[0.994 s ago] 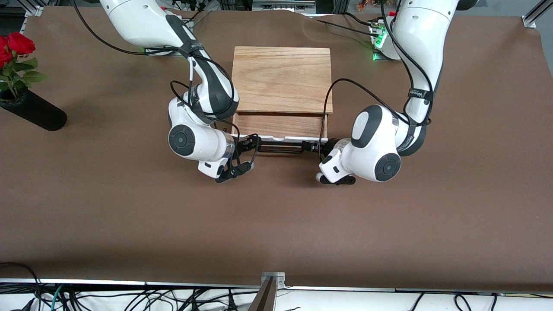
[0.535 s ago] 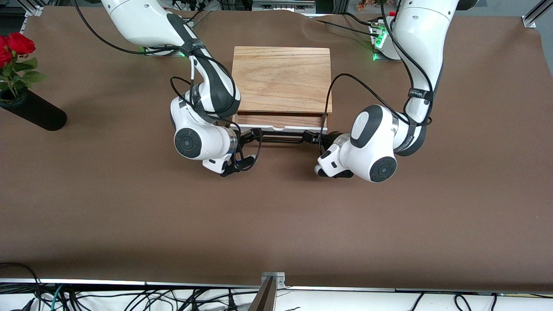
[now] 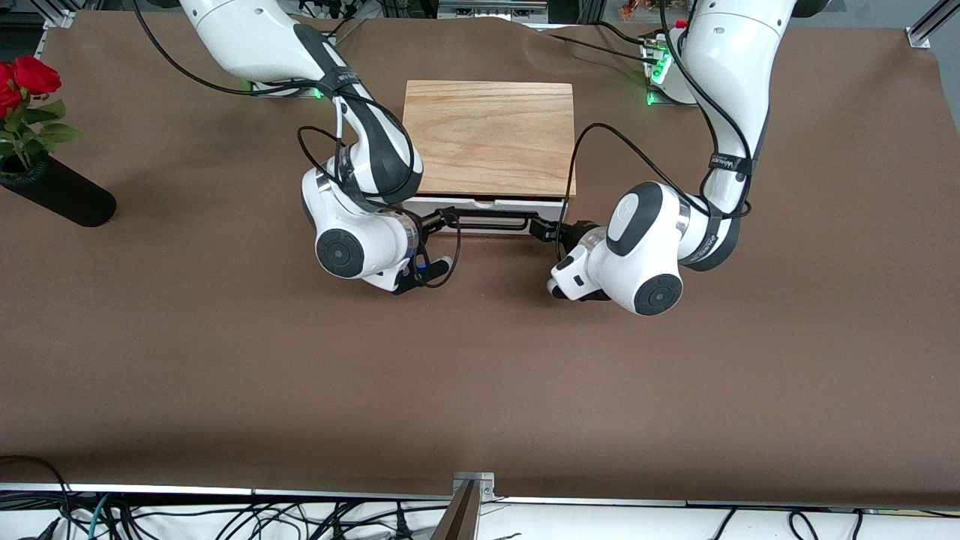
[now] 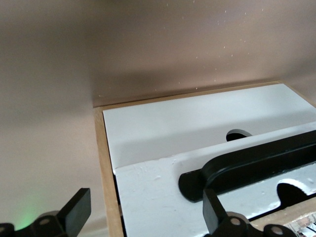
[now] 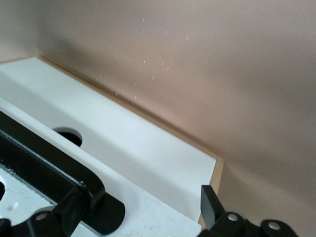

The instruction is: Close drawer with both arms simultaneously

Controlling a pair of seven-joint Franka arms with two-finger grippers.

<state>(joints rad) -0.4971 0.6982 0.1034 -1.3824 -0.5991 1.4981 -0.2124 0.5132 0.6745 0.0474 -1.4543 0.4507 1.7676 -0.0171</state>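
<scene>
Drawer (image 3: 484,207), pushed in over the last second, now sits almost flush in the cabinet (image 3: 489,137) mid-bench. Left pincer (image 3: 541,227) and right pincer (image 3: 439,220), both apparently open, straddle the handle (image 3: 487,223) ends; closing nearly complete.

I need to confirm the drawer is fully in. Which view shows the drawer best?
The front view: the drawer shows whole, its white front just below the cabinet top, with the handle between the right gripper and left gripper. Each wrist view shows only one end of the front panel and handle.
</scene>
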